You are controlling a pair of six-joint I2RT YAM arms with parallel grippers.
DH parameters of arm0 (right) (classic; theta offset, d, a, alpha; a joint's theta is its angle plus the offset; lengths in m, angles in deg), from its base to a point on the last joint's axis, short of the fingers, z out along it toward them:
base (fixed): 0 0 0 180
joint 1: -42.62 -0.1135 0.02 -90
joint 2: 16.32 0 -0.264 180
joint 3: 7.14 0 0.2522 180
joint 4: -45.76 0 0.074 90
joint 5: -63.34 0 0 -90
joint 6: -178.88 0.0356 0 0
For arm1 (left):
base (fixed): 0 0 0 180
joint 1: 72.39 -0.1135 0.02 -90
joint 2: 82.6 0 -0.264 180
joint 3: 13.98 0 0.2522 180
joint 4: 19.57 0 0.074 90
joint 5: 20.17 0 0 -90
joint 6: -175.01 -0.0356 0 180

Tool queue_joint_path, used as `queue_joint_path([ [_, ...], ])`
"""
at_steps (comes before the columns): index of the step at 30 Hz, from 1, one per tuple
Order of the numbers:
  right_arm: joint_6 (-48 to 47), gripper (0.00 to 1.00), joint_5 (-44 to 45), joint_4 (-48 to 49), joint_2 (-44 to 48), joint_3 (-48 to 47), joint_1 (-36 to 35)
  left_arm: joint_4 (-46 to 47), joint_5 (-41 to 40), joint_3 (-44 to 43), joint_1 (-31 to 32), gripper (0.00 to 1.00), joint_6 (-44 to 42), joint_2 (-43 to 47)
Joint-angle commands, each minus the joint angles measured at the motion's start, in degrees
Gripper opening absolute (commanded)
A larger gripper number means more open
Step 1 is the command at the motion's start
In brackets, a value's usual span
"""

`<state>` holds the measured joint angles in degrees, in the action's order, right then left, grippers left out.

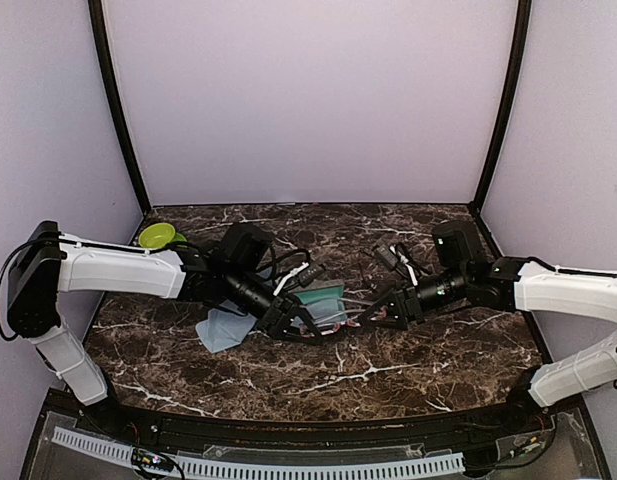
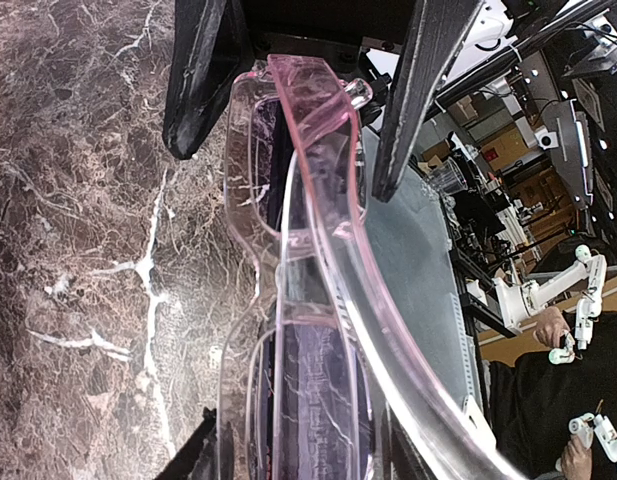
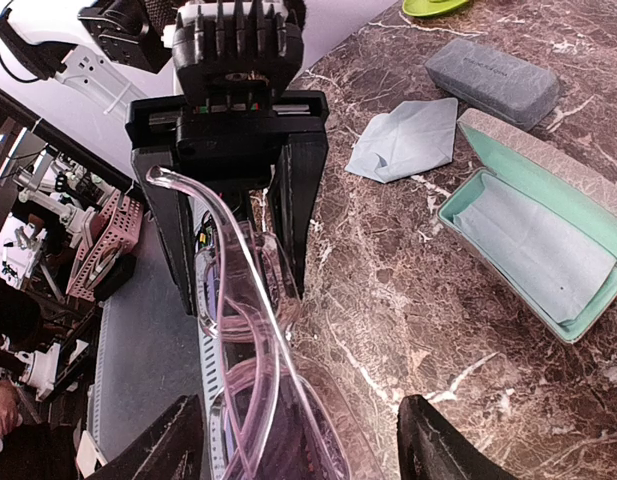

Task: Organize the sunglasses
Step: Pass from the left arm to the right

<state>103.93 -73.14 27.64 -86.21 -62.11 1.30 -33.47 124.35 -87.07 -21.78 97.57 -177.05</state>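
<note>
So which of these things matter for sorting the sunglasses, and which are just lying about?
Job: pink sunglasses; probably the open teal-lined case.
Lying about: closed grey case, loose blue cloth, green bowl.
</note>
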Motion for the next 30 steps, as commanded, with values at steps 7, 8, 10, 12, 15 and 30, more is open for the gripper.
queue_joint_path([
  [7, -0.9, 0.66, -1.8, 2.0, 0.2, 1.6, -0.6, 2.6, 2.6, -1.1, -0.3, 0.05, 0.8, 0.5],
  [8, -1.0, 0.65, -1.9, 2.1, 0.3, 1.6, -0.6, 2.7, 2.6, -1.1, -0.3, 0.05, 0.8, 0.5],
  [10, -0.9, 0.64, -2.0, 2.2, 0.4, 1.5, -0.5, 2.7, 2.7, -1.0, -0.3, 0.05, 0.8, 0.4],
  [12, -0.7, 0.62, -2.1, 2.4, 0.5, 1.5, -0.6, 2.7, 2.8, -1.0, -0.3, 0.05, 0.8, 0.3],
  [15, -0.8, 0.60, -2.2, 2.5, 0.6, 1.6, -0.6, 2.8, 2.9, -1.0, -0.3, 0.05, 0.8, 0.2],
  [30, -0.6, 0.46, -1.2, 1.9, 1.4, 1.9, -0.5, 3.4, 4.7, -0.9, -0.3, 0.14, 1.7, -0.7],
])
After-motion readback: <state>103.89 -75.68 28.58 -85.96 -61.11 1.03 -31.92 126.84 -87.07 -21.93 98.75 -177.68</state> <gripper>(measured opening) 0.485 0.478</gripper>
